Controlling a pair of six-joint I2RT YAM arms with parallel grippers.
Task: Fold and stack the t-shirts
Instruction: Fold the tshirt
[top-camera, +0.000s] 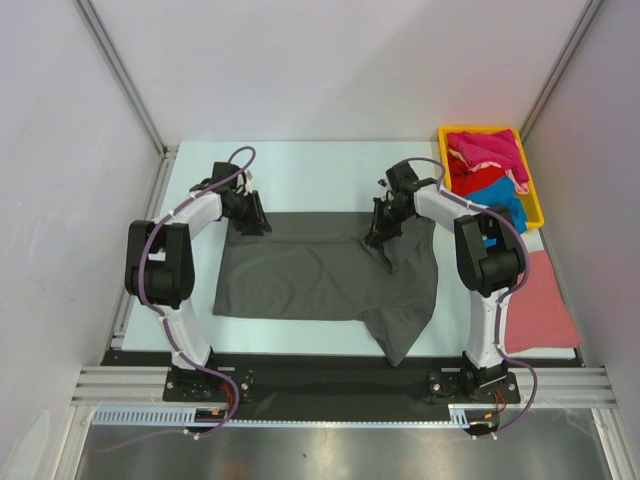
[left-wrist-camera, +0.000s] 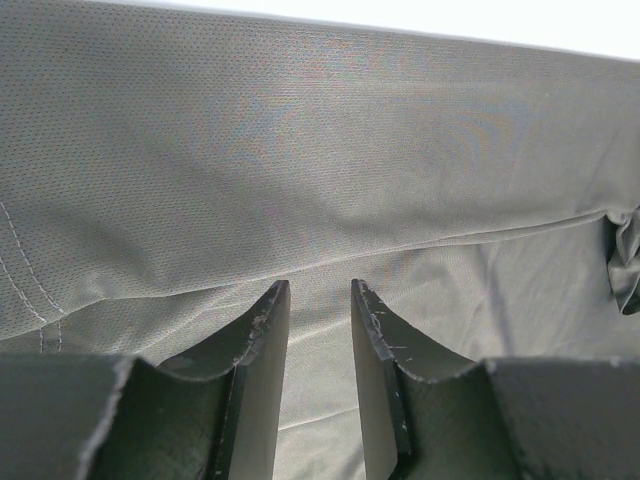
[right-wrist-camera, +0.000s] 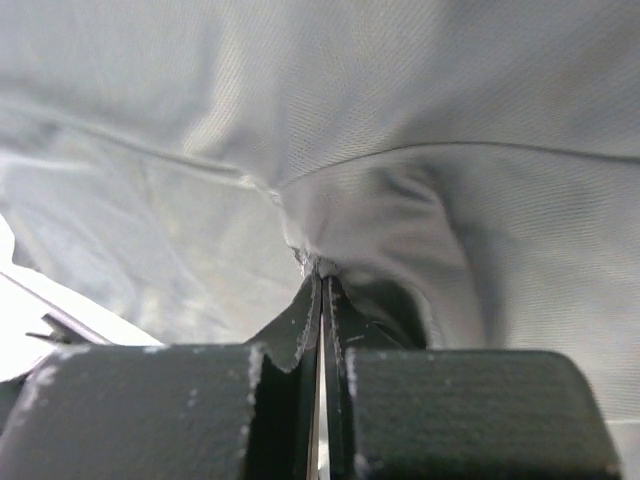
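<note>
Grey t-shirt (top-camera: 300, 278) fills wrist views, edges cut off; right pincer (right-wrist-camera: 322, 272) clamps fold.

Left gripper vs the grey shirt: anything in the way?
Nothing visible. The left gripper, jaws apart, sits right at the dark grey t-shirt, with only its cloth in front. The right gripper is shut on a fold of the same shirt.
</note>
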